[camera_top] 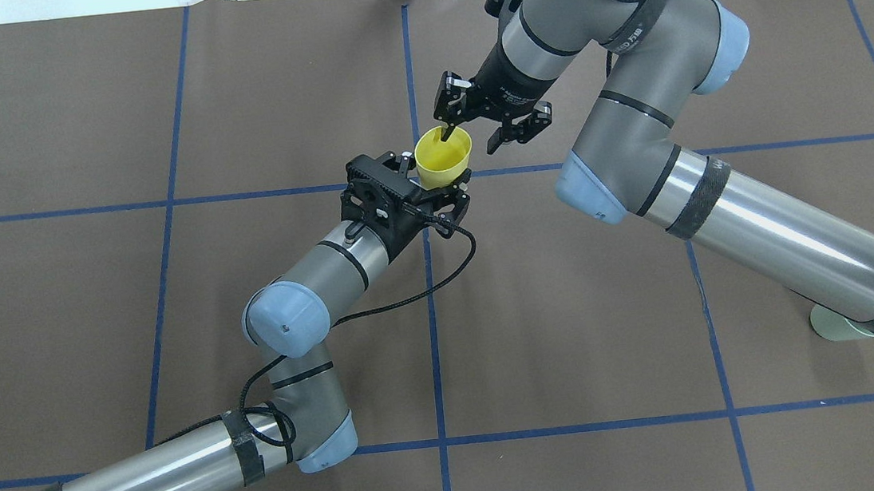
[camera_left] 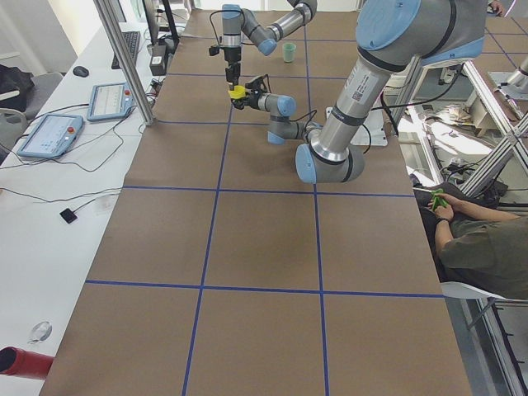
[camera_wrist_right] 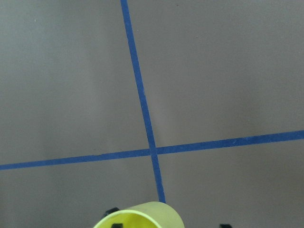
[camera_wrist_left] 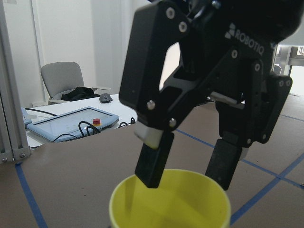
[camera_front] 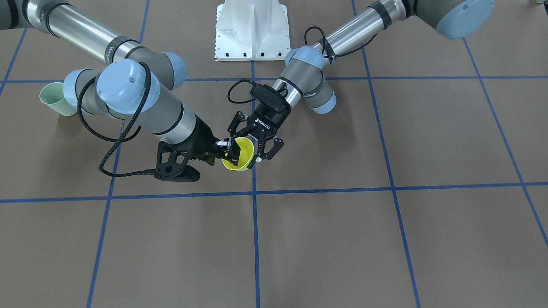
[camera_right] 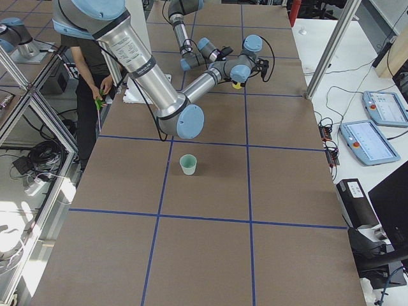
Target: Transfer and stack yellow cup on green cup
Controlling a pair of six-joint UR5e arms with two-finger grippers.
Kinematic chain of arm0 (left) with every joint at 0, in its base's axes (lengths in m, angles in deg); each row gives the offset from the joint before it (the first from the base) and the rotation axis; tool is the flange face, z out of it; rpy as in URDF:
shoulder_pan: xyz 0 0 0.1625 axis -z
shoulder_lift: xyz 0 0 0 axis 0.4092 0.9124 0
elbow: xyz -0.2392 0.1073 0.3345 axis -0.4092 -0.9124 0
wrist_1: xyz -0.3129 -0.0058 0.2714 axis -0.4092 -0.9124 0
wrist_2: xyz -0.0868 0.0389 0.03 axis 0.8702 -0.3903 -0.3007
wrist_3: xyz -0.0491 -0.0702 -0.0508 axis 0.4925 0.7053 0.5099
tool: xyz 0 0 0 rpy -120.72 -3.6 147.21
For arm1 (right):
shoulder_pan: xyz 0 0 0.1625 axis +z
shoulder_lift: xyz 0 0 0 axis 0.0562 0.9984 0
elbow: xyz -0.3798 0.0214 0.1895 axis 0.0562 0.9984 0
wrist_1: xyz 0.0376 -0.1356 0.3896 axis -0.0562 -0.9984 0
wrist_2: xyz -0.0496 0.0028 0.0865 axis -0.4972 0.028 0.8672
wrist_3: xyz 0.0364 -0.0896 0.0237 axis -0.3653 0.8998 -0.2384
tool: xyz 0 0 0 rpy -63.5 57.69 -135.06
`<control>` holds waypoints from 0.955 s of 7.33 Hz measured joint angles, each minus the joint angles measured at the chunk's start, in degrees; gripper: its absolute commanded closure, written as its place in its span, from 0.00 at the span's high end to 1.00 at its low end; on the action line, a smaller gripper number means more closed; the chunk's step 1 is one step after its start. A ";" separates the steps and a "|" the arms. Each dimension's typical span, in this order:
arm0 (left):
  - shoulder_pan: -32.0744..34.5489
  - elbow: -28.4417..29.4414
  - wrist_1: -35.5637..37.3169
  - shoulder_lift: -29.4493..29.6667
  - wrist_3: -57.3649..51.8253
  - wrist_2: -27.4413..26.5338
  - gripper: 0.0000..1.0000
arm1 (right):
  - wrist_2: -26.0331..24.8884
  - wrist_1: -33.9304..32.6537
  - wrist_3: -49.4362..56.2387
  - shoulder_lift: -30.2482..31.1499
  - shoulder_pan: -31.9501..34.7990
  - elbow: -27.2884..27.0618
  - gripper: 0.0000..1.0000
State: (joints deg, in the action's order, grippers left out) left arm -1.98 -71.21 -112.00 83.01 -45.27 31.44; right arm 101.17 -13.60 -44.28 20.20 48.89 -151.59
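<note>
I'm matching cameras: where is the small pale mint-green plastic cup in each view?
Front-facing: green cup far left, behind right arm.
Overhead: cup lower right, under that arm.
Exterior left: cup top centre.
Exterior right: cup centre.
Left wrist: absent.
Right wrist: absent.
Landmark: bright yellow plastic cup, all views.

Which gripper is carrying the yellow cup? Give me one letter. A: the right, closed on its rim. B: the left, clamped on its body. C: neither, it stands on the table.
B: the left gripper is shut low on the yellow cup, while the right gripper is open astride its rim, one finger inside.
</note>
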 measured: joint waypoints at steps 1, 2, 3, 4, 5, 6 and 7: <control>-0.05 0.04 0.03 0.00 -0.42 -0.02 0.57 | 0.02 -0.01 0.27 0.04 -0.06 -0.17 0.63; -0.09 0.06 0.03 -0.04 -1.20 -0.03 0.57 | -0.03 -0.02 0.49 0.06 -0.22 -0.29 0.62; -0.17 0.06 0.06 -0.05 -1.77 -0.03 0.57 | -0.36 -0.04 0.75 0.10 -0.59 -0.39 0.61; -0.23 0.05 0.15 -0.05 -2.49 -0.03 0.57 | -0.79 -0.08 1.17 0.17 -1.02 -0.48 0.61; -0.30 0.04 0.18 -0.07 -3.79 -0.03 0.57 | -0.96 -0.14 1.52 0.28 -1.24 -0.62 0.60; -0.34 0.03 0.18 -0.15 -4.91 -0.04 0.57 | -0.92 -0.22 1.77 0.47 -1.32 -0.73 0.60; -0.36 0.04 0.25 -0.28 -5.47 -0.03 0.57 | -0.87 -0.28 1.98 0.63 -1.34 -0.77 0.59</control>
State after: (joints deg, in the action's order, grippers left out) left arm -2.34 -71.17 -111.74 82.73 -50.74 31.40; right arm 100.30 -13.89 -42.30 20.83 47.55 -152.36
